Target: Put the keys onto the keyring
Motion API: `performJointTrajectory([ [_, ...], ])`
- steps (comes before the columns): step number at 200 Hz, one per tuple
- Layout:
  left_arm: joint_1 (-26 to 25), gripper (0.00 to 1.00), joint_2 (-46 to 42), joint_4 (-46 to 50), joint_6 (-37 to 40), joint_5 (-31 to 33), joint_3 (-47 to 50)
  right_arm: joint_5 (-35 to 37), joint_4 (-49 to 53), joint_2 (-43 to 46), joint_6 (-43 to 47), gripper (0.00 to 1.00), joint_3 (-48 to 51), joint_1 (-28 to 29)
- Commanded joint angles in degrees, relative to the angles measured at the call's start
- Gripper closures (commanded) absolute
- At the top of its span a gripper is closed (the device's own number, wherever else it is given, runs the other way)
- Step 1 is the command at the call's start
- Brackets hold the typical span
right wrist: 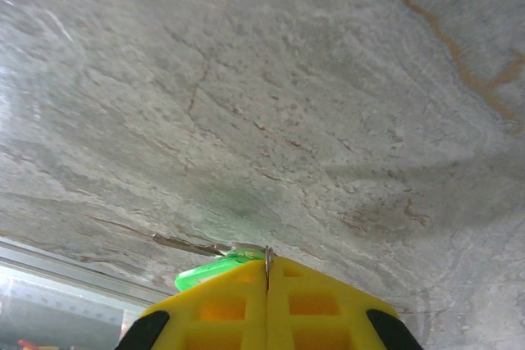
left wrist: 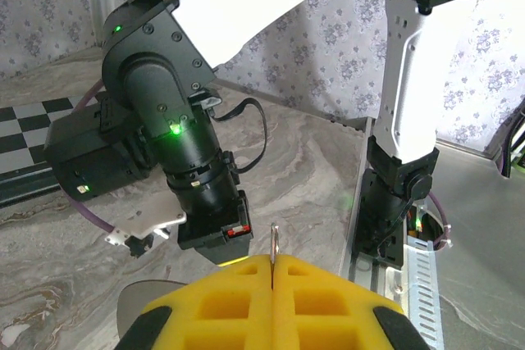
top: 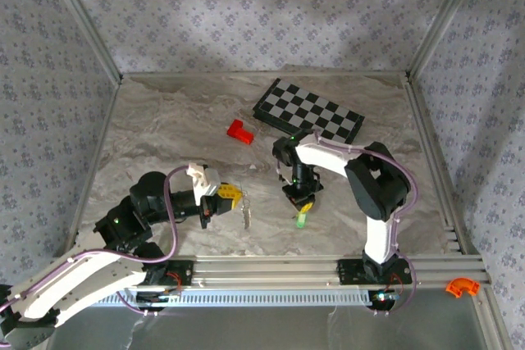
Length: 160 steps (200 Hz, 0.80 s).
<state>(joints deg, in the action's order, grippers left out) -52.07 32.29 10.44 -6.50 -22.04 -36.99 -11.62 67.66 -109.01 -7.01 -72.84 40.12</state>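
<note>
My left gripper (top: 237,197) is shut on the keyring (top: 245,217), a thin silvery piece that hangs from its yellow fingertips well above the table. In the left wrist view the keyring (left wrist: 274,242) stands edge-on, pinched in the left gripper (left wrist: 273,263). My right gripper (top: 302,205) points down at the table a little to the right of the left one. It is shut on the keys (top: 301,220), a small bright green piece. In the right wrist view a thin metal edge sits between the shut fingers of the right gripper (right wrist: 267,261). The green keys (right wrist: 205,273) and a metal blade stick out to the left.
A black-and-grey chessboard (top: 308,116) lies at the back right, and a red block (top: 239,131) lies left of it. The right arm's wrist (left wrist: 176,161) hangs close in front of the left gripper. An orange piece (top: 462,287) sits beyond the front rail at the right.
</note>
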Motion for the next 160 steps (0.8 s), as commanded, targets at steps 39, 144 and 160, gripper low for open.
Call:
performJointTrajectory([
  [39, 0.4, 1.00, -0.6, -3.8, 0.6, -0.8, 0.0, -0.5, 3.3, -3.1, 3.2, 0.97, -1.4, -0.3],
  [144, 0.4, 1.00, -0.2, -3.4, 0.6, -1.2, -0.5, 0.8, -2.9, -0.1, 0.3, 0.83, 1.9, 0.1],
  [160, 0.4, 1.00, -0.4, -3.2, 0.8, -1.2, -0.8, 1.3, -3.5, 1.2, -0.7, 0.81, 2.4, 0.6],
])
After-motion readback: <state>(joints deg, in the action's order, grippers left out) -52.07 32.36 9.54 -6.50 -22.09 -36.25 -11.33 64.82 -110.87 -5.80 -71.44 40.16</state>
